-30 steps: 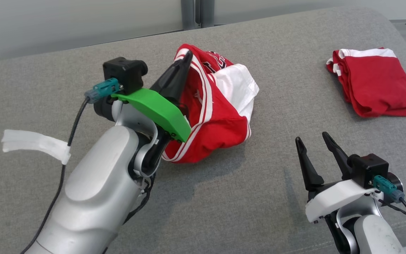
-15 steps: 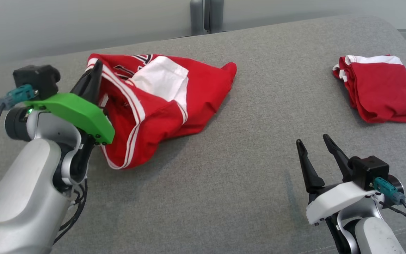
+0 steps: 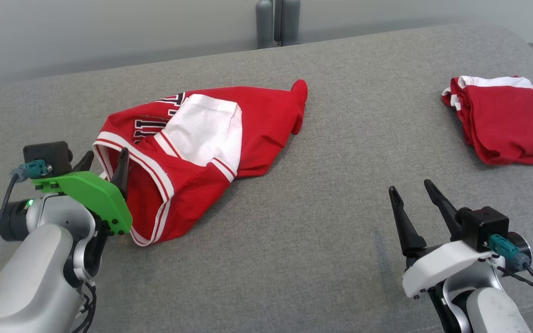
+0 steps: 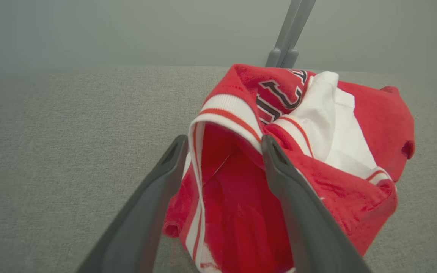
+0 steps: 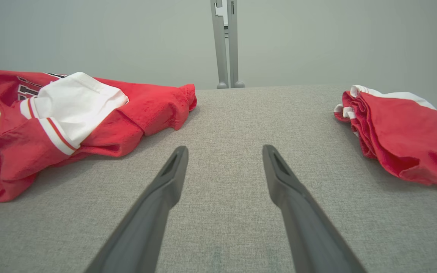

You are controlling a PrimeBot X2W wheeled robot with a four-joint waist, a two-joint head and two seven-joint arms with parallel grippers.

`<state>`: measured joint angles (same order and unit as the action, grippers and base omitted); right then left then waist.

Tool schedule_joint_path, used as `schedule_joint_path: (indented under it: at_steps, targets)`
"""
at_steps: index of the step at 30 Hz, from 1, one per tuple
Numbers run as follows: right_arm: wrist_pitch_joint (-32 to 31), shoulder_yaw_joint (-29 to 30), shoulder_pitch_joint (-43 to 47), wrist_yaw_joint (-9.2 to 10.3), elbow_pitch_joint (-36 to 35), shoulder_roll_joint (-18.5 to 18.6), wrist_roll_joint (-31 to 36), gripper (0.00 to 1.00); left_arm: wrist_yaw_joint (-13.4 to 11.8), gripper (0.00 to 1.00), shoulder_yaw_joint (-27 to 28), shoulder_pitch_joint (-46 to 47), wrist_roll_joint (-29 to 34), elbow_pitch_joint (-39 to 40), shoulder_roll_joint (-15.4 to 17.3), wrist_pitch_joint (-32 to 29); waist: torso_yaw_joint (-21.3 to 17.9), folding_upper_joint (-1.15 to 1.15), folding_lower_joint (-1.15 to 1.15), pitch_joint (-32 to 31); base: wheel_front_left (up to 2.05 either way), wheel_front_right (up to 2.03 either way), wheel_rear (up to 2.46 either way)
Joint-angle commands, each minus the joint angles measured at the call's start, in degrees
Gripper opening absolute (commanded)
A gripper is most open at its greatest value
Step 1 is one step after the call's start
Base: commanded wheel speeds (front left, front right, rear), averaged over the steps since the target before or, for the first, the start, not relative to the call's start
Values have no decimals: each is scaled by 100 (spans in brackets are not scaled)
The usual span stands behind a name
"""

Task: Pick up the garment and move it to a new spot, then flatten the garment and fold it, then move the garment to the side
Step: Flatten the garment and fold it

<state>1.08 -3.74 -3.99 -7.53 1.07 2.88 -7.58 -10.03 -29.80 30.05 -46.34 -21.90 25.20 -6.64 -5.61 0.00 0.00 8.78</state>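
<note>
A: Why is the garment [image 3: 211, 134] heaped left of centre on the grey surface [image 3: 303, 240]?

B: Likely set there for flattening. The left claw [image 3: 105, 159] stands spread astride its striped hem, pinching nothing. The right claw [image 3: 410, 187], lower right, is spread too, over bare surface.

A: What's unclear?

B: Its black lettering is partly folded under, and the second red bundle [image 3: 502, 125] is cut off at the right edge.

Soft cloth on a coarse weave, plastic on the arms

The garment [image 3: 257, 115] is matt, slightly fuzzy red cloth with a smoother white panel. The folded red garment [image 3: 507, 125] at the right edge of the padded surface [image 3: 294, 240], a rough grey weave, looks the same. The left gripper [image 3: 105, 156] has a smooth green plastic cover and the right gripper [image 3: 410, 186] a white one. The fingers [image 3: 403, 222] are matt dark, and the left forearm [image 3: 30, 277] is satin silver.
</note>
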Motion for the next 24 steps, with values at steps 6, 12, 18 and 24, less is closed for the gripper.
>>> schedule_joint_path:
  at_steps: [6,12,18,24]
  targets:
    - [-36,79,146,8,-72,3,38,100,-459,100,-45,-397,122,584,339,-397,117,0,0,-95,0,0,0]
    - [-44,141,230,8,-110,3,16,100,-791,100,-17,-888,136,1729,536,-447,231,0,0,-147,0,0,0]
    - [-41,160,189,8,-120,3,6,100,-686,100,-419,-801,328,2420,435,-620,306,0,0,-140,0,0,0]
    - [3,31,50,7,-105,4,-37,100,-290,100,-877,-327,409,2195,85,-824,163,0,0,8,0,0,0]
